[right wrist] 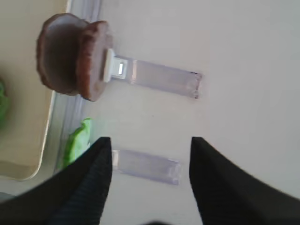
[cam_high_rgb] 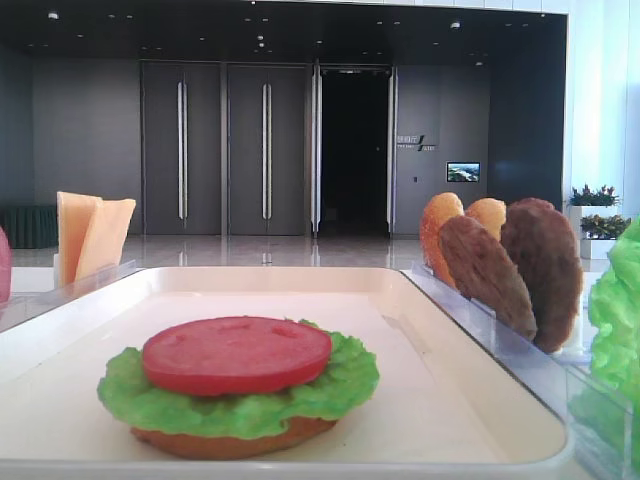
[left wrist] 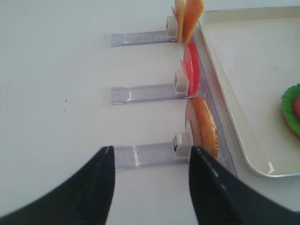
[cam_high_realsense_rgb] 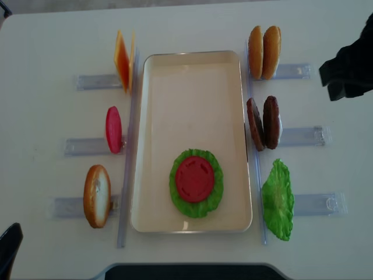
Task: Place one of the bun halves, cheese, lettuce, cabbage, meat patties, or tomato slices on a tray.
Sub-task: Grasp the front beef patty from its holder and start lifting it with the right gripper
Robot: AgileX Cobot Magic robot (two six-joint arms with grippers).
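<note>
1. The right gripper (right wrist: 147, 183) hovers over the white table (cam_high_realsense_rgb: 46, 35) with its two dark fingers spread wide and nothing between them; only bare tabletop and the end of a clear plastic rack (right wrist: 146, 166) show in the gap.
2. Ahead of the right gripper and to its left, two meat patties (right wrist: 72, 61) stand on edge in another clear rack, just outside the rim of the tray (cam_high_realsense_rgb: 192, 64).
3. A bit of green lettuce (right wrist: 77, 143) sits just beyond the right gripper's left finger, beside the tray's corner.
4. The left gripper (left wrist: 147, 187) also stands open and empty, its fingers straddling the near end of a clear rack.
5. Just ahead of the left gripper, a bun half (left wrist: 204, 126) stands upright in that rack; farther ahead stand a tomato slice (left wrist: 191, 68) and then cheese slices (left wrist: 187, 18).
6. On the tray, well apart from both grippers, a bun half (cam_high_rgb: 235, 438) lies flat with lettuce (cam_high_rgb: 240, 395) on it and a tomato slice (cam_high_rgb: 237, 353) on top.
</note>
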